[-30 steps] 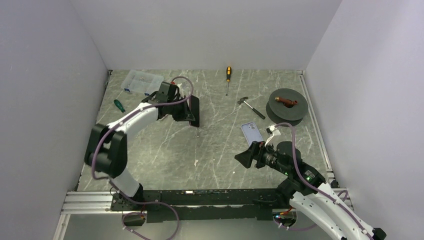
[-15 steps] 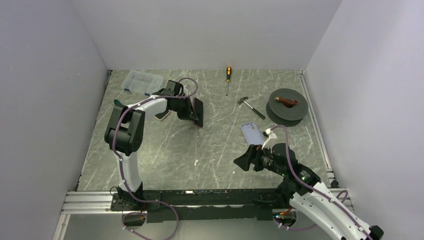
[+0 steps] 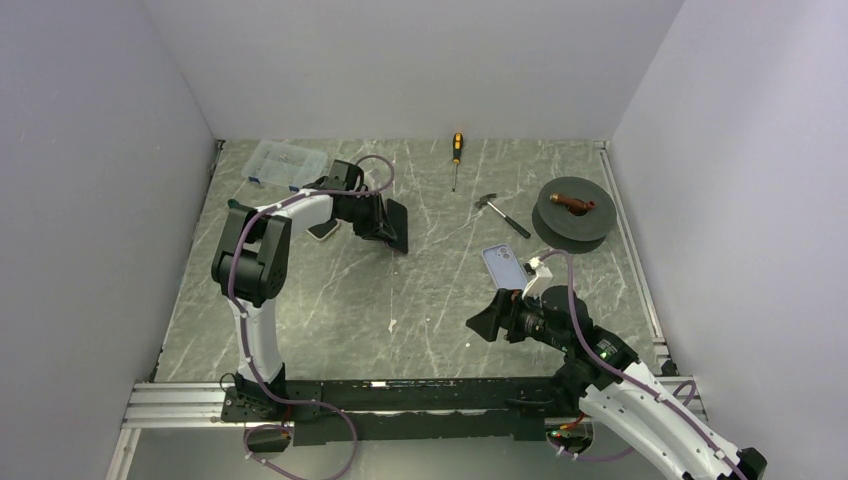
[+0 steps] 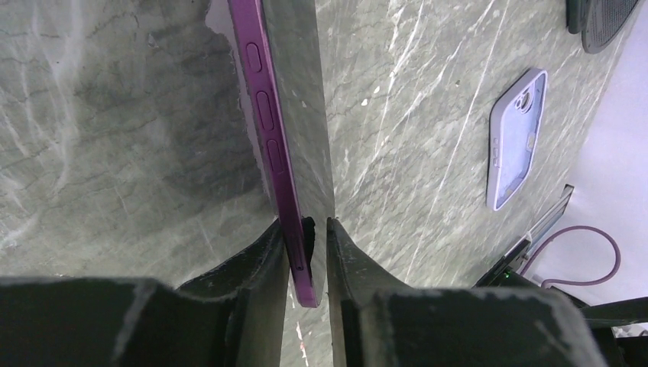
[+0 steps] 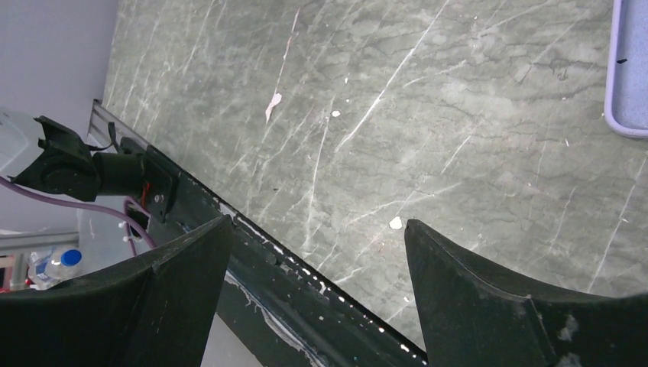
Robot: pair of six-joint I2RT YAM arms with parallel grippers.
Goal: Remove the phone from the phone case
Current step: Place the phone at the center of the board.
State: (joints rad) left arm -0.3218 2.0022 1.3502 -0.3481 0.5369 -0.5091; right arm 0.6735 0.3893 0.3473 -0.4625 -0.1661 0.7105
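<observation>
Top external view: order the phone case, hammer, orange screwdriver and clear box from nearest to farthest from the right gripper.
1. phone case, just beyond the right gripper, slightly to its right.
2. hammer, farther back, mid-table.
3. orange screwdriver, near the back wall.
4. clear box, far back-left corner.

Diffuse overhead light is filling every view. Soft shadows are resting on the desk (image 3: 430, 300); wrist-view foregrounds are blurring.

Your left arm (image 3: 262, 255) stands folded, reaching forward and to the right. Its left gripper (image 3: 388, 226) has jaws nearly together; whether they clamp or stand slightly loose is hard to tell. Your right arm (image 3: 640, 410) crouches low, right gripper (image 3: 484, 322) pointing left, jaws spread wide.
</observation>
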